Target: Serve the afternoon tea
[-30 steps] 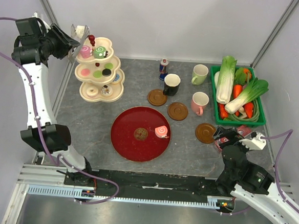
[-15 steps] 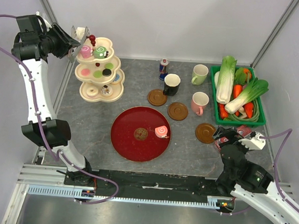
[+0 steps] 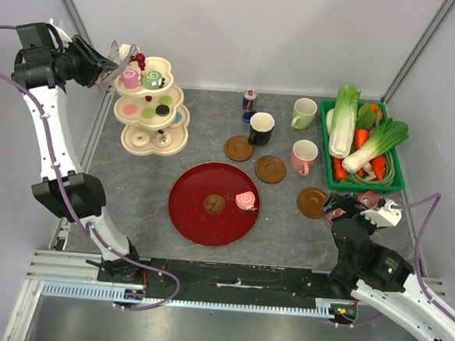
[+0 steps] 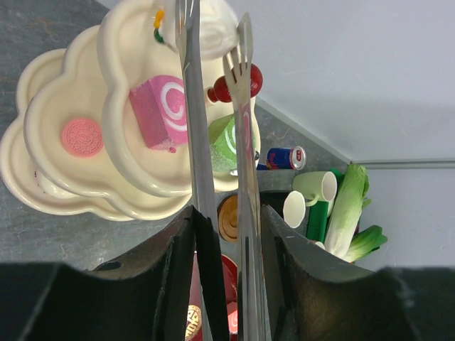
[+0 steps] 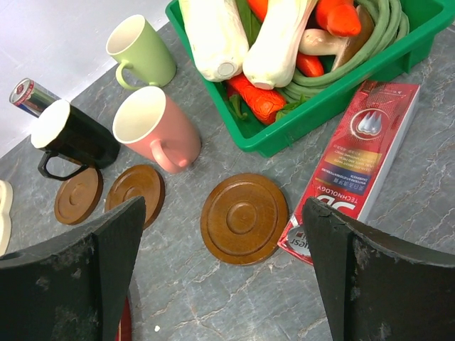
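Observation:
My left gripper [image 4: 227, 213] is shut on a pair of metal tongs [image 4: 242, 106]. Their slightly parted tips hover over the top tier of the cream stand [image 3: 127, 110], next to a pink swirl roll [image 4: 162, 112] and a green one [image 4: 229, 142]. A white cake is between the tips. Another pink roll [image 3: 246, 200] lies on the red plate [image 3: 194, 207]. The black mug [image 3: 261, 128], pale green mug [image 3: 303, 113] and pink mug [image 3: 303, 156] stand on the table. My right gripper [image 5: 224, 207] hangs wide open and empty above a wooden coaster [image 5: 242, 217].
Two more coasters [image 3: 239, 148] [image 3: 270, 169] lie beside the mugs. A drink can [image 3: 249, 104] stands behind the black mug. A green crate [image 3: 327, 146] of toy vegetables sits at the right, with a red toothpaste box [image 5: 359, 160] in front of it. Walls close in on both sides.
The left arm has drawn slightly back to the left with the tongs, still over the stand's top tier. The right arm has barely moved.

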You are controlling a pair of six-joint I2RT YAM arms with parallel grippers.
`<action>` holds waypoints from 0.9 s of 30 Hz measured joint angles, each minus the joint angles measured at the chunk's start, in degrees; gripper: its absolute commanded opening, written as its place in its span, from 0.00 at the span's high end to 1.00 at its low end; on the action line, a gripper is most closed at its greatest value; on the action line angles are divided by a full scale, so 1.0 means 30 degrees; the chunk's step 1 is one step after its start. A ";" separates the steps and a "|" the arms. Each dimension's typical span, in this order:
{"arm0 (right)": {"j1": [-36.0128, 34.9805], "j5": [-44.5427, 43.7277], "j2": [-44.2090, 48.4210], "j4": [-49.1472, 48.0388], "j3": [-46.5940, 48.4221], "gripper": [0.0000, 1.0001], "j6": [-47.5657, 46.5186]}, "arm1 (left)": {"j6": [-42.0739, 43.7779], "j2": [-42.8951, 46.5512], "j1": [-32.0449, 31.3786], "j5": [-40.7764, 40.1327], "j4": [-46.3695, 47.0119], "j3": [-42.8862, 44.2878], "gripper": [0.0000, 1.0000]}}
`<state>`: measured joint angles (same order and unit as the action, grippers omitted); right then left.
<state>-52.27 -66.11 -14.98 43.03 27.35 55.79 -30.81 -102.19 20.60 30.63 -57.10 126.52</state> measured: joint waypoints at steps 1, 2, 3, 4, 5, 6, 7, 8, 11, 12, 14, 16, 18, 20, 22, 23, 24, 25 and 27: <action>0.0000 0.0000 -0.0058 0.0000 0.0000 0.02 0.0000 | -0.0015 0.0000 0.0095 0.0080 0.0073 0.0007 0.54; 0.0000 -0.0007 -0.0124 0.0007 0.0000 0.02 0.0000 | -0.0066 0.0000 0.0211 0.0255 0.0197 0.0036 0.54; 0.0000 -0.0007 -0.0160 0.0007 0.0000 0.02 0.0000 | -0.0109 0.0000 0.0299 0.0401 0.0248 0.0044 0.53; 0.0000 -0.0007 -0.0197 0.0022 0.0000 0.02 0.0000 | -0.0219 0.0000 0.0408 0.0678 0.0401 0.0044 0.53; 0.0000 -0.0007 -0.0204 0.0036 0.0000 0.02 0.0000 | -0.0342 0.0000 0.0481 0.0969 0.0605 0.0051 0.54; 0.0000 -0.0007 -0.0211 0.0051 0.0000 0.02 0.0000 | -0.0452 0.0000 0.0546 0.1231 0.0787 0.0051 0.53; 0.0000 -0.0007 -0.0219 0.0066 0.0000 0.02 0.0007 | -0.0576 0.0000 0.0612 0.1530 0.1013 0.0051 0.53; 0.0000 -0.0007 -0.0240 0.0080 0.0000 0.02 0.0007 | -0.0663 0.0000 0.0656 0.1807 0.1209 0.0058 0.53; 0.0000 -0.0022 -0.0299 0.0146 0.0000 0.02 0.0022 | -0.0809 0.0000 0.0678 0.2586 0.1647 0.0066 0.52; 0.0000 -0.0051 -0.0313 0.0153 0.0000 0.02 0.0029 | -0.0809 0.0000 0.0678 0.2769 0.1690 0.0066 0.52; 0.0000 -0.0117 -0.0364 0.0160 0.0000 0.02 0.0051 | -0.0809 0.0000 0.0678 0.3016 0.1676 0.0066 0.52; 0.0000 -0.0138 -0.0452 0.0175 0.0000 0.02 0.0058 | -0.0801 0.0000 0.0670 0.3002 0.1647 0.0058 0.52; 0.0000 -0.0146 -0.0583 0.0197 0.0000 0.02 0.0058 | -0.0801 0.0000 0.0678 0.2965 0.1632 0.0058 0.51; 0.0000 -0.0146 -0.0656 0.0226 0.0000 0.02 0.0058 | -0.0801 0.0000 0.0678 0.2856 0.1574 0.0058 0.51; 0.0000 -0.0153 -0.0714 0.0270 0.0000 0.02 0.0058 | -0.0809 0.0000 0.0678 0.2637 0.1435 0.0058 0.51; 0.0000 -0.0153 -0.0750 0.0270 0.0000 0.02 0.0066 | -0.0809 0.0000 0.0678 0.2331 0.1253 0.0058 0.51; 0.0000 -0.0153 -0.0772 0.0270 0.0000 0.02 0.0066 | -0.0816 0.0000 0.0678 0.2076 0.1056 0.0058 0.51; 0.0000 -0.0160 -0.0787 0.0277 0.0000 0.02 0.0058 | -0.0838 0.0007 0.0678 0.1887 0.0947 0.0015 0.51; 0.0000 -0.0189 -0.0801 0.0277 0.0000 0.02 0.0066 | -0.0874 0.0066 0.0707 0.1756 0.0911 -0.0197 0.51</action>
<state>-52.27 -66.67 -17.39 43.86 27.35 55.99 -33.43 -102.00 22.72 35.90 -54.37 125.93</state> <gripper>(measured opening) 0.982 0.493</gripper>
